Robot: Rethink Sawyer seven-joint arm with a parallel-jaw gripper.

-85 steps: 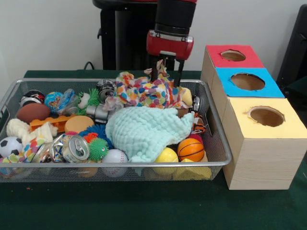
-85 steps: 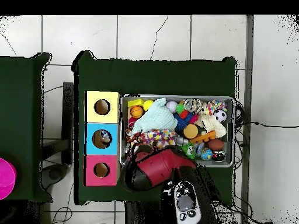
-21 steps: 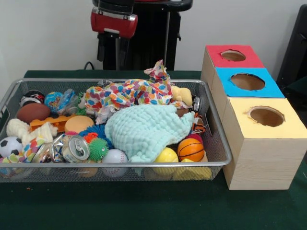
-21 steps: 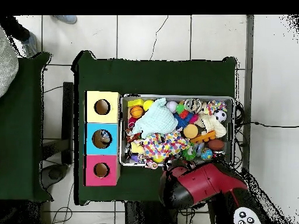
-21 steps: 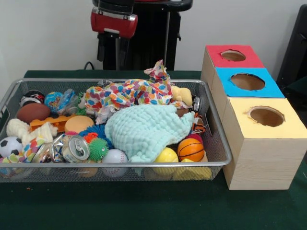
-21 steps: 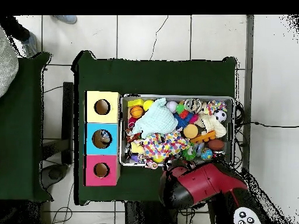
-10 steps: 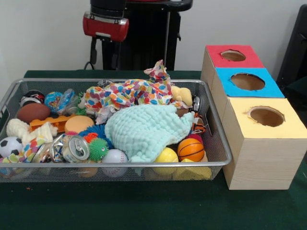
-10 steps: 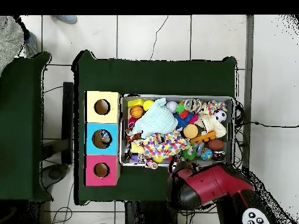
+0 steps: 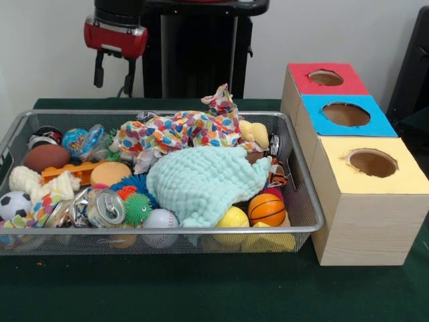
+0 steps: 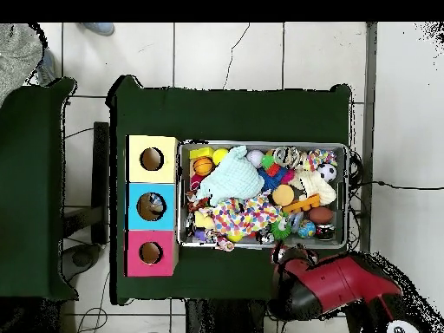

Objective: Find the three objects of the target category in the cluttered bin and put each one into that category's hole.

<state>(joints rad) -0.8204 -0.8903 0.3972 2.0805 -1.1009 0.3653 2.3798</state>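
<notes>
A wire bin (image 9: 201, 231) holds a jumble of toys. A mint cloth (image 9: 201, 181) lies over its middle, with a colourful dotted cloth (image 9: 181, 127) behind it. An orange basketball (image 9: 267, 209), a yellow ball (image 9: 232, 218), a baseball (image 9: 161, 219), a soccer ball (image 9: 13, 203) and a crushed can (image 9: 106, 208) sit along the front. My gripper (image 9: 114, 77) hangs open and empty, just beyond the bin's back left edge. In the overhead view the gripper (image 10: 289, 254) is just outside the bin (image 10: 347, 173).
Three wooden boxes stand right of the bin, with a red hole (image 9: 326, 77), a blue hole (image 9: 346, 114) and a yellow hole (image 9: 372, 162). A brown football (image 9: 45, 157) lies at the bin's left. A person's grey sleeve (image 10: 17, 48) shows at the overhead view's top left.
The gripper let go of the colourful cloth and moved left along the bin's back edge. The cloth now lies spread over the back of the bin.
</notes>
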